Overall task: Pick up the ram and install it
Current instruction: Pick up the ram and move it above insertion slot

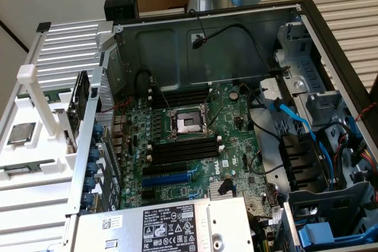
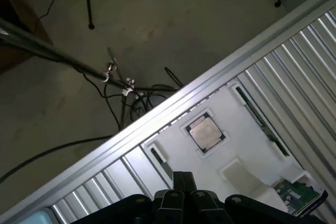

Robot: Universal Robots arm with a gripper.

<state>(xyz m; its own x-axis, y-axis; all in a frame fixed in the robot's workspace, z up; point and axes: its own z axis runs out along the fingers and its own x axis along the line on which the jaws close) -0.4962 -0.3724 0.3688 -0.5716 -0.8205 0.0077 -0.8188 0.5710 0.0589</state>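
Apparently empty, closed fingers (image 2: 179,182) hover over the white tray (image 2: 236,129) edge, ram (image 2: 260,118) apart.

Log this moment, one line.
gripper shut, empty | near white tray | ram in tray slot, untouched | processor chip beside it

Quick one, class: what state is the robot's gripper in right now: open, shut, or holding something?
Gripper: shut, holding nothing.
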